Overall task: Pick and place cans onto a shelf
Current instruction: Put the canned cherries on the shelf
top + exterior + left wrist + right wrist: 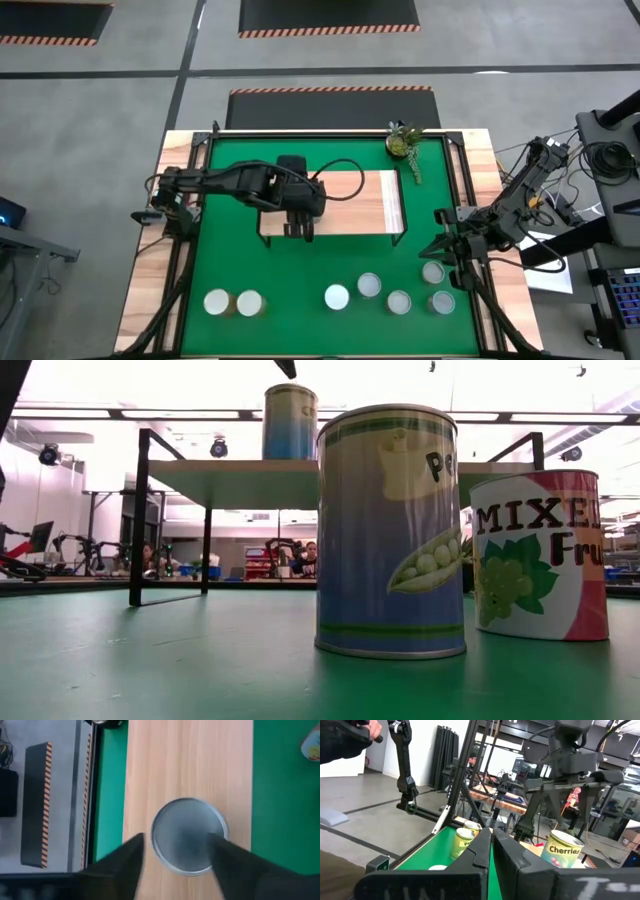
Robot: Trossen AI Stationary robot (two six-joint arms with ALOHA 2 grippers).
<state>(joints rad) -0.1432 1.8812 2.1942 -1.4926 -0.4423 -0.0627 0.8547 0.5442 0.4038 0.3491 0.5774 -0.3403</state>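
Can (188, 834) on shelf (165, 765) sits between my left pincer (176, 851) fingers, half-open, not clearly gripping; bare wood ahead, shelf edges close either side.

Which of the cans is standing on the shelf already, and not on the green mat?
The can between the left end effector's fingers; it alone stands on the shelf, while the others remain on the mat.
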